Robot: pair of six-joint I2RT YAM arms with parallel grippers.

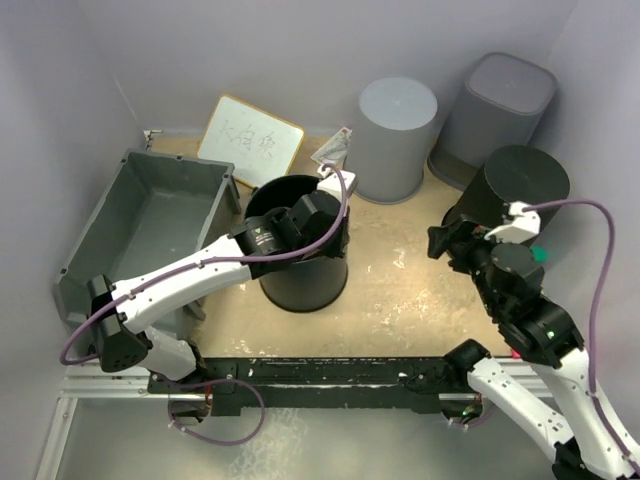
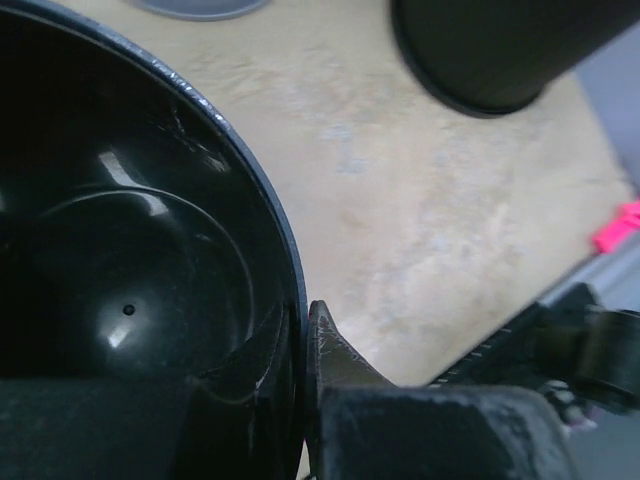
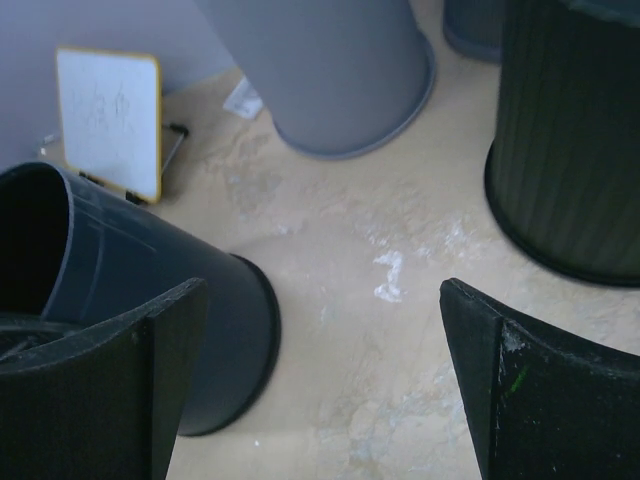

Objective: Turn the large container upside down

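A wide shallow grey tub sits open side up at the left of the table, beside the left arm. It shows in neither wrist view, and no gripper touches it. My left gripper [image 1: 322, 212] is to the tub's right and is shut on the rim of the large container, a round black bucket [image 1: 300, 272]. In the left wrist view the gripper [image 2: 300, 322] has one finger inside and one outside the bucket wall [image 2: 120, 280]. My right gripper [image 3: 322, 290] is open and empty above bare table, right of that bucket [image 3: 150, 300].
An upturned grey round bucket [image 1: 395, 138] and a tall dark-grey square bin [image 1: 500, 110] stand at the back. An upturned black ribbed bucket [image 1: 518, 195] is close behind the right gripper [image 1: 445, 245]. A small whiteboard [image 1: 250, 140] leans at the back, behind the tub.
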